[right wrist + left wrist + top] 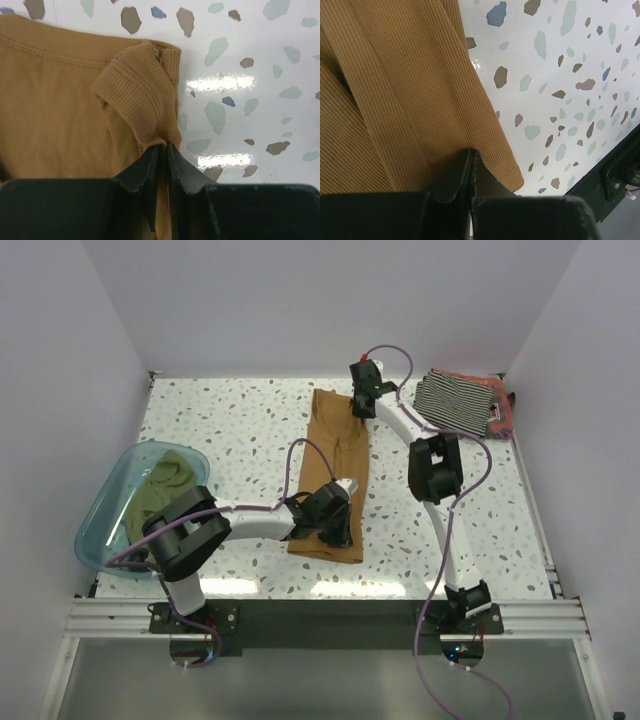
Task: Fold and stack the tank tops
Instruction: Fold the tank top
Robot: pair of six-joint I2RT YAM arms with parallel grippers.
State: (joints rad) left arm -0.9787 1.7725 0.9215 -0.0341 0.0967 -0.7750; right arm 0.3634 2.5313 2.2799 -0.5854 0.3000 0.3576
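Observation:
A tan-brown tank top [335,455] lies on the speckled table as a long narrow strip running front to back. At its near end my left gripper [338,530] is shut, pinching the ribbed edge by the lower corner [471,151]. My right gripper [360,408] is at the far right corner, shut on a bunched shoulder strap [164,145]. A black-and-white striped tank top [455,400] lies folded at the back right on a reddish one [503,418]. An olive green tank top [165,485] is crumpled in the tub.
The translucent teal tub [100,510] stands at the front left, partly over the table's left edge. The dark front rail [620,170] runs just beyond the tan cloth's near corner. White walls close in the back and both sides.

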